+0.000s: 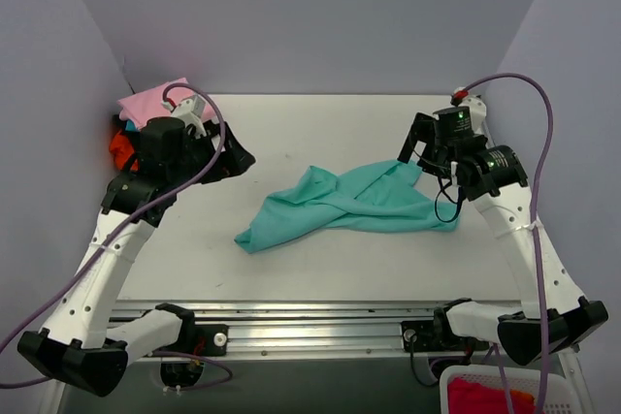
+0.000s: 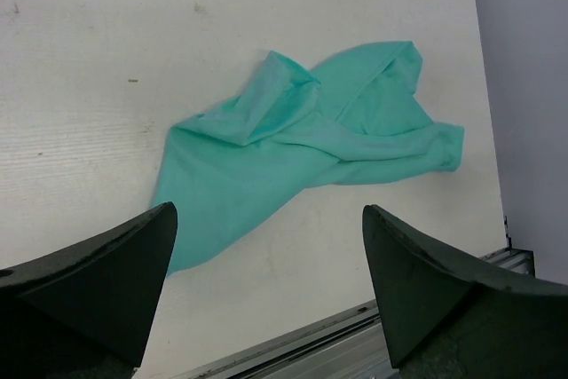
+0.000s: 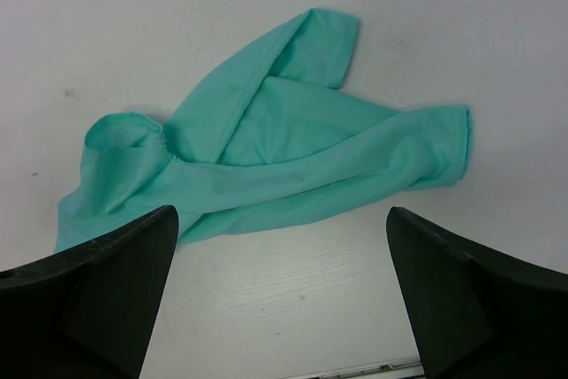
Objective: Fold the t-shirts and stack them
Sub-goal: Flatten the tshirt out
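Top view, with the table (image 1: pixel 320 118) read as a dial and 6 o'clock at its near edge.

Beyond the near edge, at about 5 o'clock, stands a white basket (image 1: pixel 456 397) holding a red cloth (image 1: pixel 485 399). A metal rail (image 1: pixel 320 322) runs along the near edge between the two arm bases.

Just past the centre toward 3 o'clock lies the teal t-shirt (image 1: pixel 349 203), crumpled and partly twisted, flat on the table. One end tapers toward 7 o'clock; the wider end spreads toward 3 o'clock.

The right gripper (image 1: pixel 415 143) hangs over the far right corner of this shirt, at about 2 o'clock. In the right wrist view its fingers (image 3: pixel 115 290) are spread wide with nothing between them, and the shirt (image 3: pixel 266 148) lies on the table below; they are not touching the cloth.

The left gripper (image 1: pixel 233 157) sits at about 10 o'clock, apart from the teal shirt. In the left wrist view its fingers (image 2: pixel 115 281) are likewise spread wide and hold nothing, with the shirt (image 2: pixel 311 139) seen beyond them.

In the far left corner, at about 11 o'clock, a pink t-shirt (image 1: pixel 150 101) lies against the wall (image 1: pixel 58 94). An orange-red t-shirt (image 1: pixel 118 147) shows just nearer, partly hidden by the left arm.
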`<state>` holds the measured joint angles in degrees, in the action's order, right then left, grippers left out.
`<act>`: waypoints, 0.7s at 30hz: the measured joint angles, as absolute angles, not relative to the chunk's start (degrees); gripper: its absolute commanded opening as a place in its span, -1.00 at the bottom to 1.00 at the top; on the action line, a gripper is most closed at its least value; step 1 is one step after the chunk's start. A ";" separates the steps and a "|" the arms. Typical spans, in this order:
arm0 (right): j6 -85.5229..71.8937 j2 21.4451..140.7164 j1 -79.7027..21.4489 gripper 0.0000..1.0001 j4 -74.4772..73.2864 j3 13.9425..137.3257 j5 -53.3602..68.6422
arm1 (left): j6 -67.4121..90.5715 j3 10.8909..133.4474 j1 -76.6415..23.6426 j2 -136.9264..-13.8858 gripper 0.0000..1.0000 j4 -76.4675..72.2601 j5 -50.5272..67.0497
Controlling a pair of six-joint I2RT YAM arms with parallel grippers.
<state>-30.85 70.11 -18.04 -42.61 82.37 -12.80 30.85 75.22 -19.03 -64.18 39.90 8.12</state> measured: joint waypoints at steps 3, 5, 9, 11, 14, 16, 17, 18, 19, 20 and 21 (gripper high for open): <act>-30.85 69.69 -18.04 1.00 -42.70 82.15 -14.24 | 30.33 75.02 -19.03 -64.82 0.88 41.56 8.03; -30.81 70.00 -18.04 1.00 -42.87 82.08 -14.94 | 29.30 75.31 -19.03 -67.59 0.88 43.70 7.88; -30.61 71.40 -18.04 1.00 -43.90 81.82 -16.27 | 26.68 76.36 -19.05 -76.29 0.88 47.20 7.77; -30.55 72.03 -18.04 1.00 -44.01 81.12 -16.34 | 25.56 77.03 -19.16 -80.60 0.89 47.81 7.94; -30.17 72.18 -18.04 1.00 -44.03 79.77 -16.05 | 23.68 77.95 -19.73 -86.61 0.93 47.44 8.67; -29.95 72.18 -18.04 1.00 -43.99 79.35 -15.62 | 22.37 78.02 -20.51 -90.00 0.94 46.70 9.56; -29.91 72.18 -18.04 1.00 -43.99 79.24 -15.38 | 21.96 78.04 -21.04 -91.66 0.94 46.44 9.93; -29.80 72.18 -18.04 1.00 -44.01 79.24 -15.18 | 21.56 78.04 -21.47 -93.06 0.94 46.00 10.59; -29.76 72.18 -18.04 1.00 -44.03 79.24 -15.11 | 21.17 78.04 -21.87 -94.30 0.94 45.58 11.22; -29.74 72.18 -18.04 1.00 -44.07 79.24 -15.03 | 20.67 78.11 -22.24 -95.39 0.94 45.06 11.88; -29.69 72.18 -18.02 1.00 -44.16 79.24 -14.98 | 20.34 78.37 -22.61 -96.49 0.94 44.60 12.51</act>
